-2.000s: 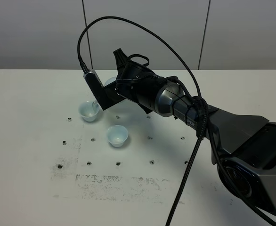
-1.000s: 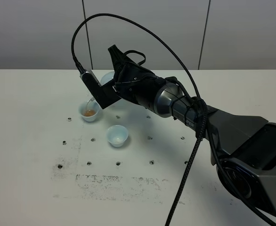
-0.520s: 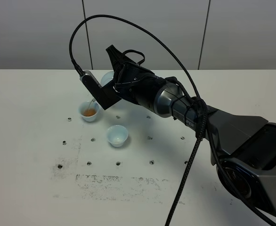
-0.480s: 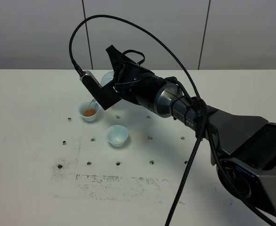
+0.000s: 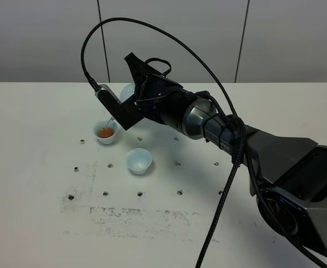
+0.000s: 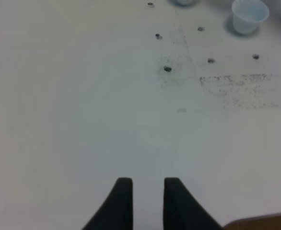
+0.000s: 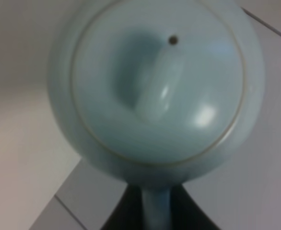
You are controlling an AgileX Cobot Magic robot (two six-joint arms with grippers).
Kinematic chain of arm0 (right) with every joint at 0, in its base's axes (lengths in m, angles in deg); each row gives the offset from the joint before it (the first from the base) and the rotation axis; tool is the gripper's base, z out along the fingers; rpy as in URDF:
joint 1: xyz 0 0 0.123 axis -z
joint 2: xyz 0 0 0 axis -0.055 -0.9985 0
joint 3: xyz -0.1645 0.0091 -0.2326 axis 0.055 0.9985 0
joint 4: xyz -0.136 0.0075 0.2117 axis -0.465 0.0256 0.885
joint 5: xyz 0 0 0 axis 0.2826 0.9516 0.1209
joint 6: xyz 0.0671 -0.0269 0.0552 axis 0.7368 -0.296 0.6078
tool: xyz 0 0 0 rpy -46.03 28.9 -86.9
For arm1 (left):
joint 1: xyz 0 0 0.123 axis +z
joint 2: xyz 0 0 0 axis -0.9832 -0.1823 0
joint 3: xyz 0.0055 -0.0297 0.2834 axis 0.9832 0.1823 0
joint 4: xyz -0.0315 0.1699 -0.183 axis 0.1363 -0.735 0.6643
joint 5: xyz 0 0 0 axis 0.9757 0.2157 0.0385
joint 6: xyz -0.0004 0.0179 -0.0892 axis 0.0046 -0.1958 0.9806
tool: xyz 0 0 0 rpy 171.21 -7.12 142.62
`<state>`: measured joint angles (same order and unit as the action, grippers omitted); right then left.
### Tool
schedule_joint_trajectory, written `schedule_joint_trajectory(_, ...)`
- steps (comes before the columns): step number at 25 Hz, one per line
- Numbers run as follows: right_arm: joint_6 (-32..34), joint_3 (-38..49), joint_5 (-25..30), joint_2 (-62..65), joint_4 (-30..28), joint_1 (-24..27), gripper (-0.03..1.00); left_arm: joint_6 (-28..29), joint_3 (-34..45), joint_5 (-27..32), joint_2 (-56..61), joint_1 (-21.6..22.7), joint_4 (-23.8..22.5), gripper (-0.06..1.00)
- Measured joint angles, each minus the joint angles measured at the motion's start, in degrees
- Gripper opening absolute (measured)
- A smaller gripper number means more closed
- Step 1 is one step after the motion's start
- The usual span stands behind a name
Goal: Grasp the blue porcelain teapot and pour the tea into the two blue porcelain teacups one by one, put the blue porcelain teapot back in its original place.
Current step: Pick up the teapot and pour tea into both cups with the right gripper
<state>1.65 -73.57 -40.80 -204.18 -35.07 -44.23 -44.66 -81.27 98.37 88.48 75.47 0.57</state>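
Pinching the loop handle of the blue porcelain teapot [image 7: 155,91] in the right jaws, pot tilted out ahead of them, above the surface [image 5: 41,167]. Just below and ahead of those jaws, the tea-filled teacup [image 5: 105,133], brown inside. Well ahead of the left jaws, slightly spread over bare surface, the empty teacup [image 6: 248,17].

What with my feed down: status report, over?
Right gripper shut on blue teapot, pouring tea into far teacup. Left gripper open, idle. Near teacup empty. Nothing in the way.
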Motion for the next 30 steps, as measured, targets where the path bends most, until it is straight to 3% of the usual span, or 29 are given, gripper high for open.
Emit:
schedule_joint_trajectory(22, 0.0, 0.0, -0.1, 0.0, -1.6, 0.0, 0.06, 0.0, 0.0, 0.0, 0.0, 0.0, 0.0, 0.22)
schedule_joint_trajectory(30, 0.0, 0.0, -0.1, 0.0, 2.5, 0.0, 0.06, 0.0, 0.0, 0.0, 0.0, 0.0, 0.0, 0.22)
